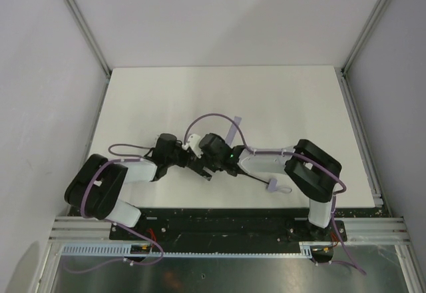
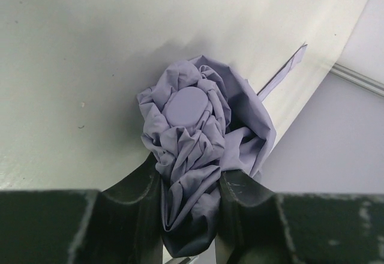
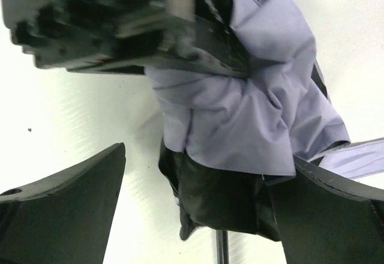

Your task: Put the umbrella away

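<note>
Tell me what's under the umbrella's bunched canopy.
White table shows around the umbrella, and a thin black shaft pokes out beneath the fabric. The left gripper pinches the folds; whatever else lies under them is covered.

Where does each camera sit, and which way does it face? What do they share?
Top: above and behind the bases, looking down on the table; left arm and right arm show, meeting at the umbrella.
Left wrist: on the left arm, looking along the left gripper, fingers pinching bunched fabric.
Right wrist: on the right arm, looking past the right gripper, fingers wide open, at the fabric.
Shared: both wrist views see the umbrella's fabric; the right one also shows the left gripper.
</note>
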Controlling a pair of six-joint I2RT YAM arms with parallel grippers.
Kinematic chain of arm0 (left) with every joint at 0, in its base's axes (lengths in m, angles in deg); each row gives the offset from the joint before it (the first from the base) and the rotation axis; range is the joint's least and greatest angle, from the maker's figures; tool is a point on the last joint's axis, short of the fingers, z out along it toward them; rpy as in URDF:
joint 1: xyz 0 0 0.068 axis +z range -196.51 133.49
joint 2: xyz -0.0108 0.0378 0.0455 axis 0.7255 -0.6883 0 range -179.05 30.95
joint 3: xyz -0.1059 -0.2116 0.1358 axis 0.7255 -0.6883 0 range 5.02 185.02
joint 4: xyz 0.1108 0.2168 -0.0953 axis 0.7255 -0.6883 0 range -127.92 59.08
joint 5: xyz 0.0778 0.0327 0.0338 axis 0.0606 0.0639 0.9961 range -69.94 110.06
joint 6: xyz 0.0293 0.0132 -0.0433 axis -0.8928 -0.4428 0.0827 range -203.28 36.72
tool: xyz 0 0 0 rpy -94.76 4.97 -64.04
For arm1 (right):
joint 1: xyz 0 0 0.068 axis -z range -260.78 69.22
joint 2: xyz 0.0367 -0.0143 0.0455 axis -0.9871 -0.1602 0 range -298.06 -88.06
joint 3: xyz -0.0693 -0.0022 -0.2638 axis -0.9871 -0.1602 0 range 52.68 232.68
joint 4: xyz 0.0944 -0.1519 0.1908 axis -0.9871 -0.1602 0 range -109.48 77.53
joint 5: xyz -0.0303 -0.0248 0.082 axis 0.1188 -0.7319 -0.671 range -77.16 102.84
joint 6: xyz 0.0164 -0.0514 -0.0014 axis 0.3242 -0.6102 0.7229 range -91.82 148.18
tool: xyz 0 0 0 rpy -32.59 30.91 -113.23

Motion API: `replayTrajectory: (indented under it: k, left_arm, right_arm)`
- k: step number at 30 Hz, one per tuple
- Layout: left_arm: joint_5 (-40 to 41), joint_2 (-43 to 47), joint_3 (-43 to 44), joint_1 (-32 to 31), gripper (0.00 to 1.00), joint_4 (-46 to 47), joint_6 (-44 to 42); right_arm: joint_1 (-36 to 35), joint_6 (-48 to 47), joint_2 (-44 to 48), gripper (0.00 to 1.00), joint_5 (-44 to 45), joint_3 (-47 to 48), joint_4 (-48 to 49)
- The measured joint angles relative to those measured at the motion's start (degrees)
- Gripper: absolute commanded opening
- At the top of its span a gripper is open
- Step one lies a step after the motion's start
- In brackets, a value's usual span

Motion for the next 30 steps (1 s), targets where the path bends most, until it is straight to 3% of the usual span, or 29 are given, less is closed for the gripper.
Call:
replayTrajectory:
  k: [4,6,9,11,15,16,20,22,25,30]
  left_arm:
    - [-0.1,0.5,1.1,0.0,0.00,-3.3,0.0]
    - [-0.3,0.5,1.4,0.0,0.00,-4.1,0.1]
    - [-0.8,0.6,1.6,0.2,0.00,-4.7,0.2]
    - [-0.8,0.8,1.6,0.2,0.00,-4.9,0.2]
    - [0.5,2.4,1.6,0.5,0.03,-6.9,0.3]
    - [0.9,2.9,1.6,0.5,0.12,-7.6,0.4]
    - [1.7,5.5,1.5,0.8,0.66,-11.2,0.0]
    - [1.5,7.8,0.7,1.1,0.83,-12.3,-1.5]
    - [1.0,12.7,-1.0,2.1,0.91,-14.0,-3.7]
    - [0.2,16.3,-2.5,2.9,0.94,-14.5,-5.2]
  right_arm:
    - [-2.7,-1.5,-1.8,0.88,5.1,0.0,2.8]
    - [-2.8,-1.6,-3.2,0.66,6.9,0.1,5.7]
    - [-1.9,-1.3,-4.8,0.19,7.8,0.3,8.6]
    - [-0.7,-0.7,-5.4,0.05,5.4,0.5,9.2]
    - [2.3,-0.7,-5.7,0.00,-4.2,1.3,8.9]
    - [3.3,-0.5,-6.0,0.00,-7.5,1.5,9.1]
    - [8.1,0.7,-7.8,0.00,-23.5,2.3,10.6]
    - [10.7,2.1,-9.1,0.00,-31.1,2.7,11.5]
    - [15.0,5.4,-11.6,0.00,-42.0,3.8,12.5]
    - [18.4,11.0,-14.8,0.00,-53.2,4.5,14.7]
